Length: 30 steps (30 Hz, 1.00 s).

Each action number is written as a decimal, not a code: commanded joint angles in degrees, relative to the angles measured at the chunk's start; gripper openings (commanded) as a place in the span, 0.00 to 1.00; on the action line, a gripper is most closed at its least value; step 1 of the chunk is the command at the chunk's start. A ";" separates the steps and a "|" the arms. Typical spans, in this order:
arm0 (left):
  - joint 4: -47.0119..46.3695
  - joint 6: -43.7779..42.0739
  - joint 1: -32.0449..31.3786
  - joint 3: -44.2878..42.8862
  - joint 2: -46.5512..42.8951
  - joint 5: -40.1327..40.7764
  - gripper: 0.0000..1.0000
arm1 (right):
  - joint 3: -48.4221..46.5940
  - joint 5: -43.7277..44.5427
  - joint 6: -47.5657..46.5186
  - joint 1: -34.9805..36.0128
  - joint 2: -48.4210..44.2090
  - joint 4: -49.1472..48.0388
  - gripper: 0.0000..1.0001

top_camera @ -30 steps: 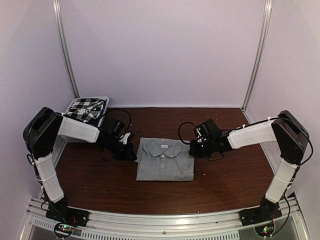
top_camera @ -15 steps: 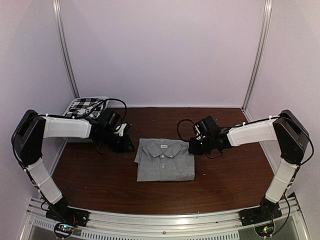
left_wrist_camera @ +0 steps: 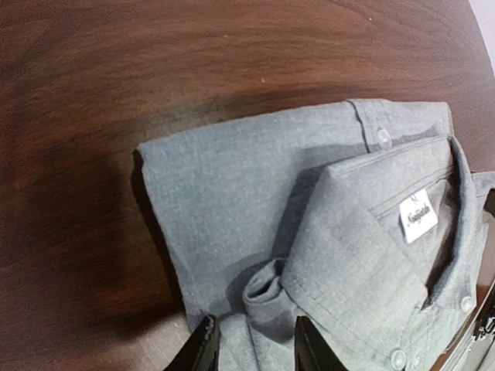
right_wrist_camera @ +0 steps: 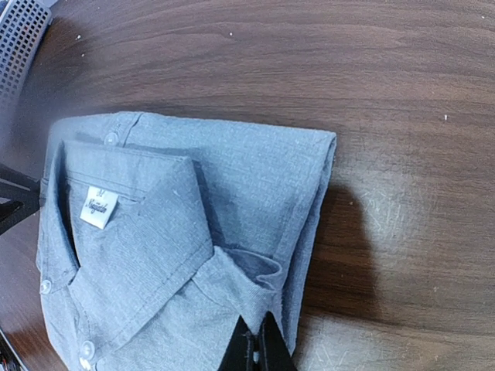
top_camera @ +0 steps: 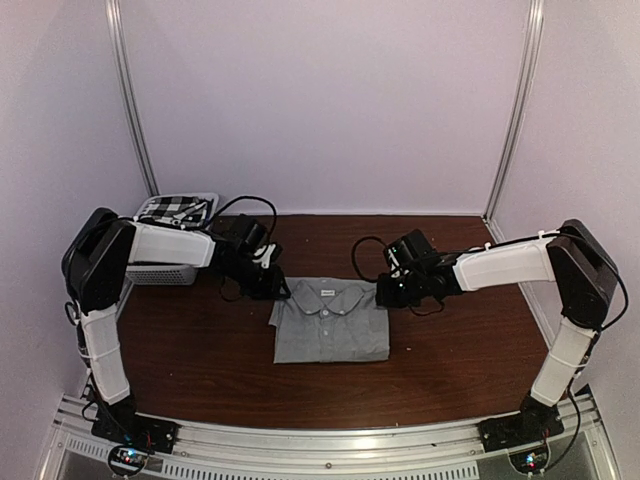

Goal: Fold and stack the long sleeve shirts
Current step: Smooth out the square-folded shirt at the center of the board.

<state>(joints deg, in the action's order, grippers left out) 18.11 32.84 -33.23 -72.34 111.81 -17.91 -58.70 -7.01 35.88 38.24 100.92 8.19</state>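
The plain light grey long sleeve shirt (top_camera: 330, 322) lies folded, collar up, in the middle of the dark wooden table. My left gripper (top_camera: 274, 290) is at its left shoulder. In the left wrist view the left gripper (left_wrist_camera: 255, 352) is open, its fingers either side of a small rolled fold of the grey shirt (left_wrist_camera: 325, 232) without pinching it. My right gripper (top_camera: 386, 294) is at the right shoulder. The right wrist view shows the right gripper (right_wrist_camera: 256, 345) shut on a pinch of the grey shirt (right_wrist_camera: 178, 224) near its edge. The black-and-white checked shirt (top_camera: 172, 211) lies in the basket.
The white slatted basket (top_camera: 160, 272) stands at the far left corner of the table, and its corner (right_wrist_camera: 19, 39) shows in the right wrist view. Bare brown tabletop (top_camera: 200, 350) lies in front of and beside the shirt. Pale walls enclose three sides.
My left gripper has opened and let go of the grey shirt's left shoulder, and the left arm has swung toward the back. The right gripper stays shut on the cloth.
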 commanded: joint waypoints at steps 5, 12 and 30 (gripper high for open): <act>-1.83 -0.98 -0.68 -3.05 2.63 -0.05 0.33 | -2.37 1.12 -1.56 0.26 1.00 -0.28 0.02; -1.94 -0.37 -1.04 -3.69 3.29 -1.62 0.14 | -2.78 1.54 -2.04 0.26 0.99 -0.05 0.02; 0.55 0.67 -0.21 -4.01 -4.89 4.02 0.00 | -7.62 6.17 -4.48 0.84 1.35 2.35 0.01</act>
<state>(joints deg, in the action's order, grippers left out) 18.33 32.91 -33.87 -74.83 108.25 -16.60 -63.13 -3.77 32.84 38.85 101.36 10.66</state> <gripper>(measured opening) 0.012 0.019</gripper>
